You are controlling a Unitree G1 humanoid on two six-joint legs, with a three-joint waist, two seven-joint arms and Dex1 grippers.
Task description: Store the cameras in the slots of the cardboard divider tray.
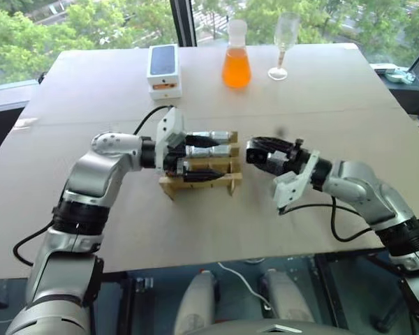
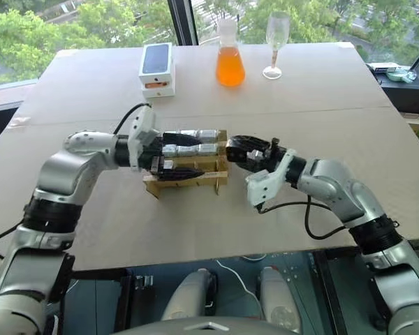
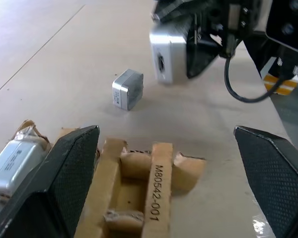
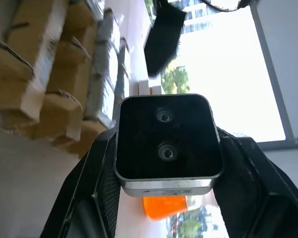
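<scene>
At frame centre the right gripper [image 4: 166, 191] is clamped on one camera [image 4: 165, 144] beside the cardboard divider tray [image 1: 199, 180], the left gripper [image 1: 206, 157] spread over its partly filled slots, another camera [image 3: 127, 89] loose beyond.

A: Desk [image 1: 335, 98], item one?
B: Tan board top. At the far edge: white phone box [image 1: 163, 70], flask of orange liquid [image 1: 236, 64], empty wine glass [image 1: 285, 43].
A: Nearer?
B: Cardboard divider tray [image 1: 202, 179] mid-desk, holding some cameras; one loose camera [image 3: 127, 89] lying apart from it.
</scene>
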